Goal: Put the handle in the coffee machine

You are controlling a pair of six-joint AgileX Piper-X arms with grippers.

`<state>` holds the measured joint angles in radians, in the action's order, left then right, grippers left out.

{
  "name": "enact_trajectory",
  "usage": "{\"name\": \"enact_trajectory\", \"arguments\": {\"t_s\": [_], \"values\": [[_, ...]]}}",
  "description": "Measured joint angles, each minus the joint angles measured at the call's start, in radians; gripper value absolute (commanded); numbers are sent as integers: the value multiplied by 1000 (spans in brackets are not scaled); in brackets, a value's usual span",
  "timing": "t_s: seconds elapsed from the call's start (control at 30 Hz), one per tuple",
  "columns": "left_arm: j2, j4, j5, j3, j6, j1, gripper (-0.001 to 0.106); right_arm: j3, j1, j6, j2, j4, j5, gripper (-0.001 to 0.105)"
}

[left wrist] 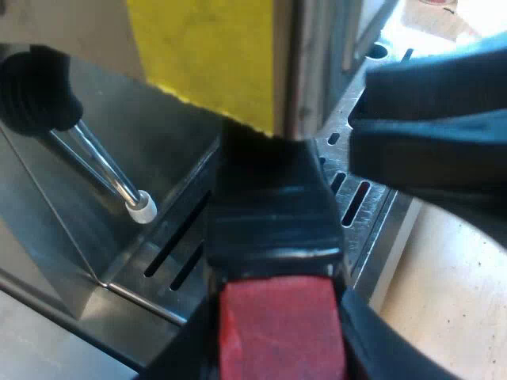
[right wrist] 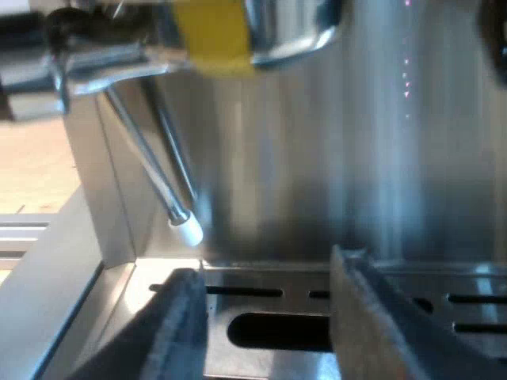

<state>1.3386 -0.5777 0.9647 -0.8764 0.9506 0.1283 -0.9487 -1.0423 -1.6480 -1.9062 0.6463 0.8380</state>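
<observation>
over drip tray (left wrist: 372, 218), handle (left wrist: 273, 210) gripped in left claw (left wrist: 277, 344).

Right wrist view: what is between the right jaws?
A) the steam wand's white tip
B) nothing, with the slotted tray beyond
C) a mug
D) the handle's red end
B: the right gripper has its jaws apart with nothing between them. Through the gap shows the tray, and the wand tip hangs clear of both jaws.
</observation>
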Motion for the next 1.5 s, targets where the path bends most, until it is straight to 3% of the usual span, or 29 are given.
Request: {"name": "enact_trajectory", "arguments": {"t_s": [0.1, 0.27, 0.4, 0.47, 0.6, 1.1, 1.17, 1.27, 1.3, 1.37, 1.4, 1.5], "values": [[0, 0, 0, 0, 0, 0, 0, 0, 12, -87, -53, 141, 0, 36], [0, 0, 0, 0, 0, 0, 0, -8, 42, -142, -113, 307, -3, 36], [0, 0, 0, 0, 0, 0, 0, -26, 64, -150, -128, 334, -3, 36], [0, 0, 0, 0, 0, 0, 0, -115, 73, -181, -173, 338, -14, 36], [0, 0, 0, 0, 0, 0, 0, -185, 77, -195, -206, 338, -21, 36], [0, 0, 0, 0, 0, 0, 0, -211, 88, -223, -224, 405, 5, 36], [0, 0, 0, 0, 0, 0, 6, -211, 88, -224, -224, 405, 5, 36], [0, 0, 0, 0, 0, 0, 27, -211, 88, -226, -224, 407, 5, 36], [0, 0, 0, 0, 0, 0, 44, -211, 88, -227, -224, 412, 5, 36], [-3, -15, 63, 0, 0, 5, 64, -211, 88, -228, -224, 412, 4, 36], [-8, -23, 83, 0, 2, 8, 69, -211, 88, -228, -226, 412, 3, 36], [-13, -51, 103, 0, -1, 10, 65, -211, 88, -228, -228, 412, 3, 36]]}}
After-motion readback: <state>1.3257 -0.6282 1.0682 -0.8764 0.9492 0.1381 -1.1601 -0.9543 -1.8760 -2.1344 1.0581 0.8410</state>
